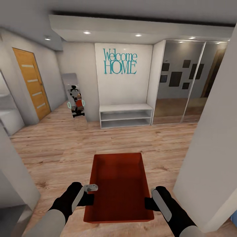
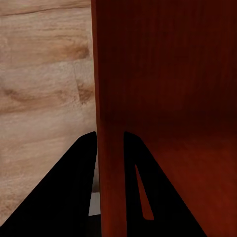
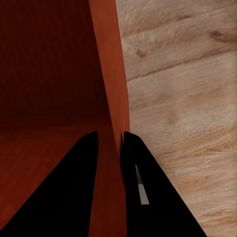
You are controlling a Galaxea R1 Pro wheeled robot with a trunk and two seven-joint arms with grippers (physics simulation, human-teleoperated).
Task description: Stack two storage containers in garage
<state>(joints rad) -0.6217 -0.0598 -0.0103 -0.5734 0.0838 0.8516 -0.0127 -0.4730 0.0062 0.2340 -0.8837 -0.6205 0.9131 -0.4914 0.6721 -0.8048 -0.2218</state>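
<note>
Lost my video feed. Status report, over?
Both claws, left claw and right claw, shut on storage container walls, carried over wood floor. White wall close right; shelf bench ahead.

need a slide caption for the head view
Both grippers, left and right, carry an orange-red storage container over wood flooring toward a "Welcome HOME" wall.

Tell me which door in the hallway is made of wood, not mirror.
The orange wooden door with pale horizontal strips, on the left wall. The sliding wardrobe doors at right are mirrored, reflecting dark picture frames.
</note>
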